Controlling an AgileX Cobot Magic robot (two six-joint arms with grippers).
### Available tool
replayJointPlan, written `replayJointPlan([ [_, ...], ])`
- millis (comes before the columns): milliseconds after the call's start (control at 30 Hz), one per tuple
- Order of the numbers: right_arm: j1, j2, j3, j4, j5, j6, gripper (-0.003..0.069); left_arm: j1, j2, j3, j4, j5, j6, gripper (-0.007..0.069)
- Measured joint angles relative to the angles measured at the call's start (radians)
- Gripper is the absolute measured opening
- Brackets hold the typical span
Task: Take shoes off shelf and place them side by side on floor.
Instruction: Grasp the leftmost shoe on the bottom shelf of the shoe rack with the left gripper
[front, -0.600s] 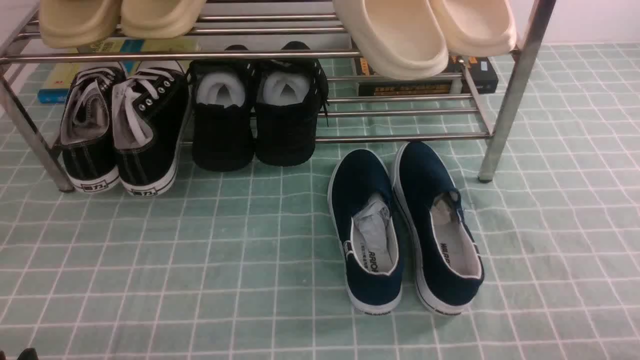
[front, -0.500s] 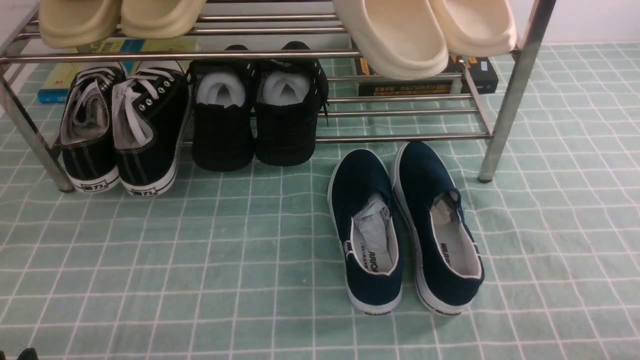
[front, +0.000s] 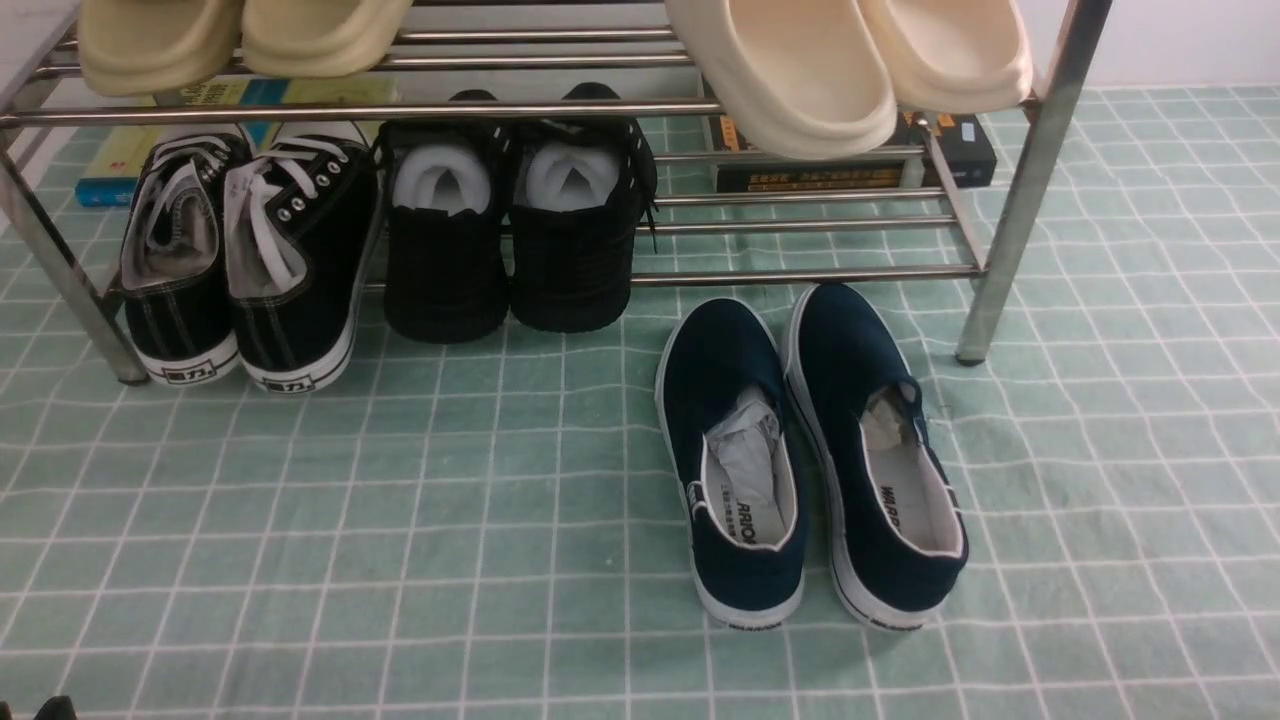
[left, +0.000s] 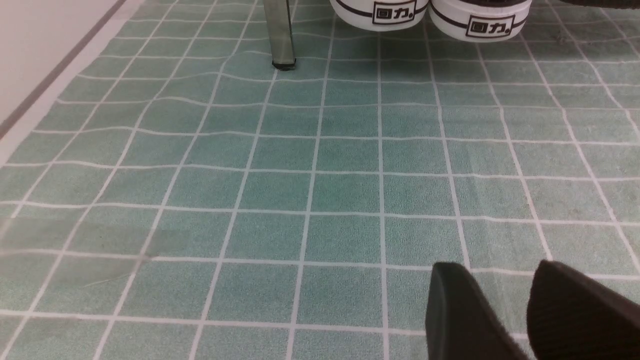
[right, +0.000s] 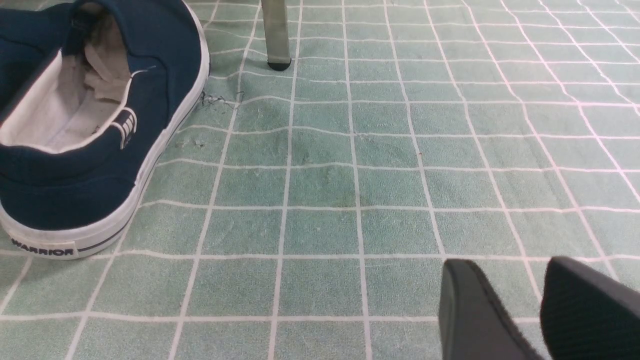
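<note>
Where a white wall (front: 1180, 45) meets pale green gridded floor cloth (front: 450, 560), front view, black canvas sneakers (front: 285, 260) occupy the metal shoe rack's (front: 820, 275) lower tier, far left. Left wrist view: released left tool (left: 500, 267), well apart from the sneakers. Right wrist view: released right tool (right: 512, 262).

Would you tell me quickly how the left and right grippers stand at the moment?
Left gripper: open slightly, a gap between its fingertips, holding nothing.
Right gripper: also open slightly, nothing between its fingertips.
</note>
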Motion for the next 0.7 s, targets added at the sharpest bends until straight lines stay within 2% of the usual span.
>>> replayJointPlan([
  [433,0.000,0.000,0.000,0.000,0.000,0.000,0.0239,0.000,0.000,0.000,-0.012,0.000,-0.013,0.0242],
  [533,0.000,0.000,0.000,0.000,0.000,0.000,0.0239,0.000,0.000,0.000,-0.105,-0.003,-0.101,0.0242],
  [567,0.000,0.000,0.000,0.000,0.000,0.000,0.0239,0.000,0.000,0.000,-0.201,-0.004,-0.184,0.0242],
  [667,0.000,0.000,0.000,0.000,0.000,0.000,0.0239,0.000,0.000,0.000,-0.362,-0.003,-0.332,0.0242],
  [700,0.000,0.000,0.000,0.000,0.000,0.000,0.0239,0.000,0.000,0.000,-0.371,-0.003,-0.332,0.0242],
])
